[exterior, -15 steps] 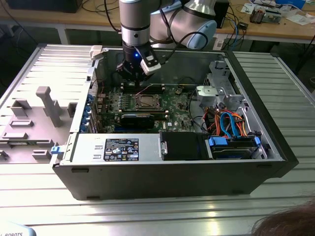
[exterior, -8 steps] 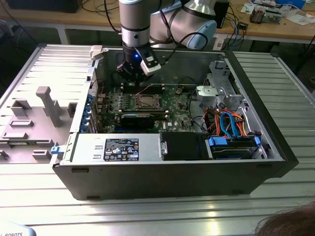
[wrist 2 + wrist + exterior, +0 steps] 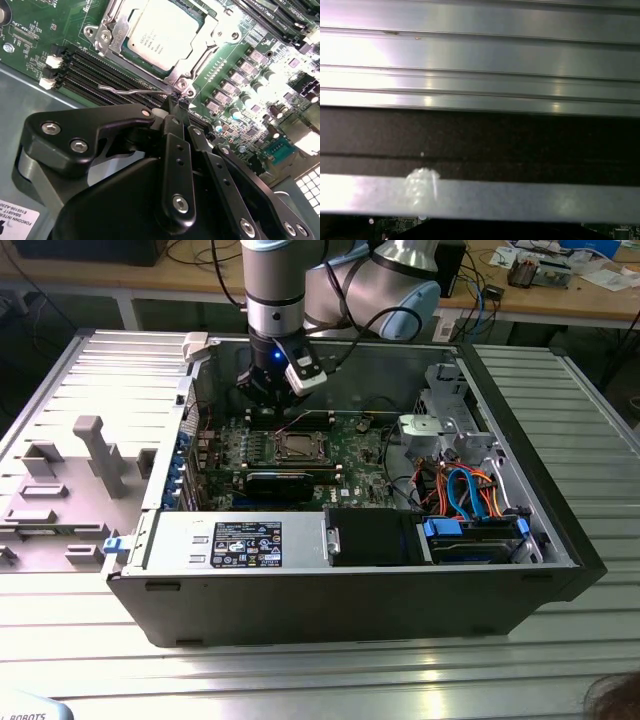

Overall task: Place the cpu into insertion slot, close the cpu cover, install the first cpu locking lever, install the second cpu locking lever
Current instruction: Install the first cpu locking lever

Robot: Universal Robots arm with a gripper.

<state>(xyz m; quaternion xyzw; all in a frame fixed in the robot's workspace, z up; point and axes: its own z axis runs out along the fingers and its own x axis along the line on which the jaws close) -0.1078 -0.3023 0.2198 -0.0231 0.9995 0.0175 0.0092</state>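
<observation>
Open computer case (image 3: pixel 560 540) on slatted table: cpu (image 3: pixel 162 32) seated under cpu cover (image 3: pixel 222 30); my gripper (image 3: pixel 182 102) closed, empty, beside it.

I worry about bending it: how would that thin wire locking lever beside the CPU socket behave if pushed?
The locking lever is a slim bent wire, so it probably flexes springily rather than staying rigid. Its smooth, shiny metal looks slippery. It appears anchored near the cpu cover, so it would likely pivot, not slide.

Bright overhead light glares off the ribbed metal desk (image 3: pixel 560 440); the first wrist view is blurred, streaked with highlights.
</observation>
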